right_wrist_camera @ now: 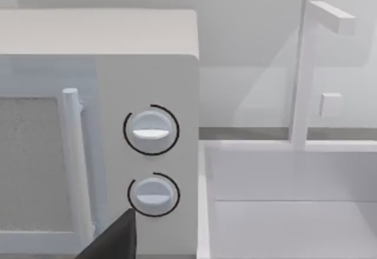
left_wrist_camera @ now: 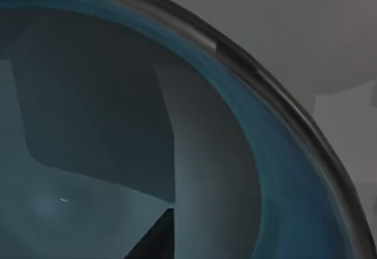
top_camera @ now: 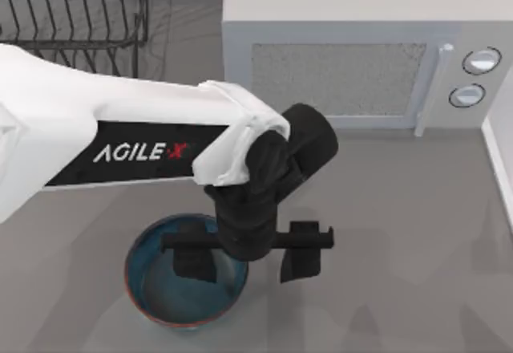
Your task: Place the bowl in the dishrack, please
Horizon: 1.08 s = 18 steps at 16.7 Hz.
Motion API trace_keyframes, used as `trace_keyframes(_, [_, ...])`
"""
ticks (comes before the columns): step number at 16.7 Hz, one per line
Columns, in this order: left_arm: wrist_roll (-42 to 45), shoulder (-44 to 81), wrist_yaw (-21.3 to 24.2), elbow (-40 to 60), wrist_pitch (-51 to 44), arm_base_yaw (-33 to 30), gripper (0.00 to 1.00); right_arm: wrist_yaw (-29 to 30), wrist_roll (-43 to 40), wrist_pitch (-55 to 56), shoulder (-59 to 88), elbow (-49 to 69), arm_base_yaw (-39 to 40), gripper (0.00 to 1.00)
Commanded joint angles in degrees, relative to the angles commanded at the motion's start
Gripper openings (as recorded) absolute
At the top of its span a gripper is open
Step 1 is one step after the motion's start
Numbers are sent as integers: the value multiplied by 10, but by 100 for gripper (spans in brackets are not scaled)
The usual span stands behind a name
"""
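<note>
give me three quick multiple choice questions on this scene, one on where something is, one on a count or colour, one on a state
1. Where does the dishrack stand in the top view?
A. top left corner
B. right of the microwave
C. bottom edge, under the bowl

2. How many round knobs does the microwave have?
A. one
B. two
C. four

3. How is the left gripper set at the bowl?
A. shut, well off to the side
B. open, one finger inside the bowl and one outside its rim
C. holding the bowl up over the dishrack

Answers:
1. A, the black wire rack sits at top left, left of the microwave.
2. B, two knobs stacked on its right end, seen in the top and right wrist views.
3. B, the spread fingers straddle the bowl's right rim; the bowl sits on the table. The right gripper faces the microwave.
</note>
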Motion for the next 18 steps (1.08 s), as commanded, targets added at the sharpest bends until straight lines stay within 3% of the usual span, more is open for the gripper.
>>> trace_keyframes(8, [0, 0, 0, 0, 0, 0, 2, 0, 0, 0, 0, 0, 0, 100])
trace_keyframes(18, [0, -1, 0, 1, -1, 0, 0, 0, 0, 0, 0, 0, 0, 100])
